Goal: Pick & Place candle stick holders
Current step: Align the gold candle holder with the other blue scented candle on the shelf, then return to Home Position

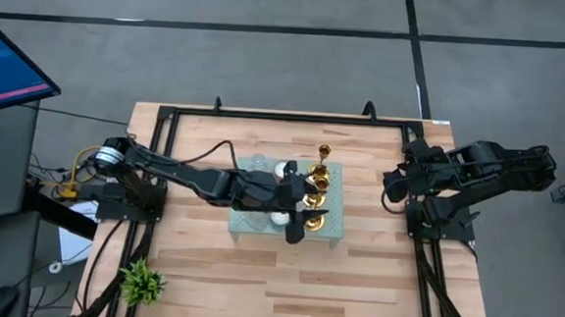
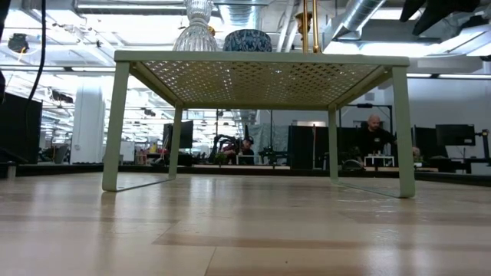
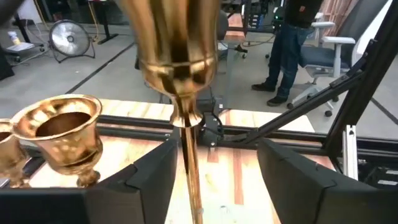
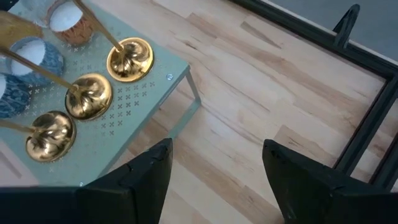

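Three gold candle stick holders stand by their round bases [image 4: 129, 57] [image 4: 90, 94] [image 4: 51, 134] in a row on a pale green perforated stand [image 1: 332, 238]. In the high view they show at the stand's right part [image 1: 318, 178]. My left gripper [image 1: 303, 219] is open at the stand; in the left wrist view its fingers stand on either side of one holder's thin stem [image 3: 189, 168], below its cup [image 3: 177, 50], without touching it. A second holder's cup [image 3: 59, 134] is beside it. My right gripper [image 4: 214, 180] is open and empty at the table's right.
Small glass cups with white tealights [image 4: 62, 15] stand along the stand's middle. The stand rests on four legs [image 2: 115, 130] on the wooden table. A small green plant [image 1: 142, 283] is at the near left corner. People stand in the room beyond.
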Robot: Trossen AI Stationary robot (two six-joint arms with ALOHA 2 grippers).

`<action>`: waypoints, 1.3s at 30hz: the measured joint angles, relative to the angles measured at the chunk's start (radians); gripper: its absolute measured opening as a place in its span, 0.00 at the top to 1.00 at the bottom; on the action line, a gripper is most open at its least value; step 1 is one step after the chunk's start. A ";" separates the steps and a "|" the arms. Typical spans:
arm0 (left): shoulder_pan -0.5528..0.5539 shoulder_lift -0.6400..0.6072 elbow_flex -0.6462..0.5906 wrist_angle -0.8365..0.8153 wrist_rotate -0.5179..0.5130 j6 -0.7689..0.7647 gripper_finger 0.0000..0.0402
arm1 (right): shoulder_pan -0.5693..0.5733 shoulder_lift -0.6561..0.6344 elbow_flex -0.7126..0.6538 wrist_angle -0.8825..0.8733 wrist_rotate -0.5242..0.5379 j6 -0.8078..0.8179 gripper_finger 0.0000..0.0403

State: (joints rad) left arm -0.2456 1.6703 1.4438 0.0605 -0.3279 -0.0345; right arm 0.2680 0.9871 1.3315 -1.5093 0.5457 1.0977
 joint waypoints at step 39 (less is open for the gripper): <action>0.156 -0.872 0.000 -0.563 0.067 0.210 0.99 | 0.070 -0.603 -0.078 1.012 -0.072 -1.211 0.49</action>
State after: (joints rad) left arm -0.0891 0.7979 1.4440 -0.5024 -0.2613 0.1758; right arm 0.3378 0.3844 1.2532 -0.4969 0.4734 -0.1131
